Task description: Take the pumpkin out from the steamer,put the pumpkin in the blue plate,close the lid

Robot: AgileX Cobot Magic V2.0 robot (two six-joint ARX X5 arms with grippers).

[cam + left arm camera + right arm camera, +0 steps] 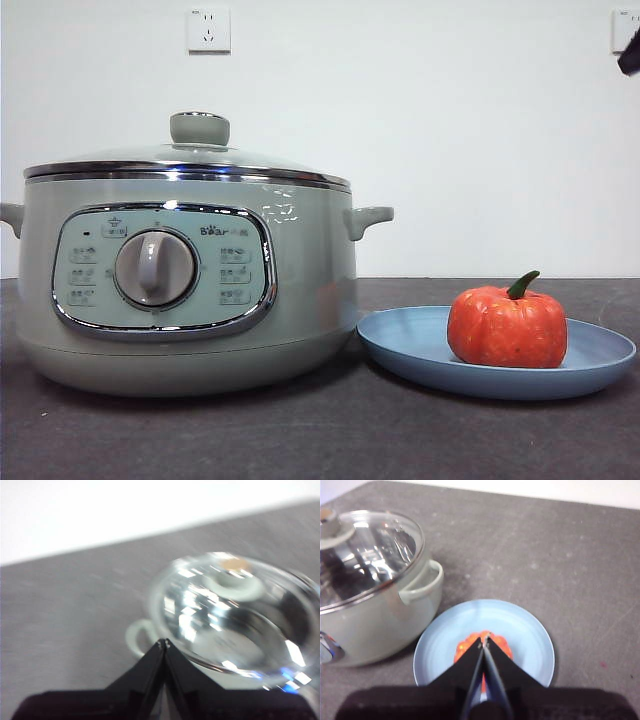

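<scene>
Front view is showing the steamer [185,275] sitting on the dark grey table [320,440], control panel and grey dial [155,268] facing the camera. The lid [190,160] is sitting down on the steamer's rim, chrome edge level all round, pale green knob [199,128] pointing up. Just beside the steamer's base, the blue plate [420,345] is lying flat; its rim is coming very near the steamer's base, though contact is not clear. The pumpkin [507,326] is resting upright on the plate, green stem curling up.

Behind everything a white wall is carrying two sockets, one [208,29] above the steamer and one [624,28] at the far top corner. A black tip [630,52] of an arm is showing just below that corner socket, well clear of the table things; which arm it is cannot be told from this view.

Right wrist view: the right gripper [484,642] is hanging above the pumpkin [466,647], jaws pressed together at the tips and holding nothing. The plate [530,630] is lying beneath, the steamer [375,620] close beside it with one side handle [422,582] reaching toward the plate.

Left wrist view, blurred: the left gripper [164,642] is hovering above the steamer's edge, jaws pressed together and empty. The glass lid [235,620] is glinting below it, knob [232,575] visible, a side handle [137,637] sticking out near the jaw tips. Nothing is standing between either gripper and the things below.
</scene>
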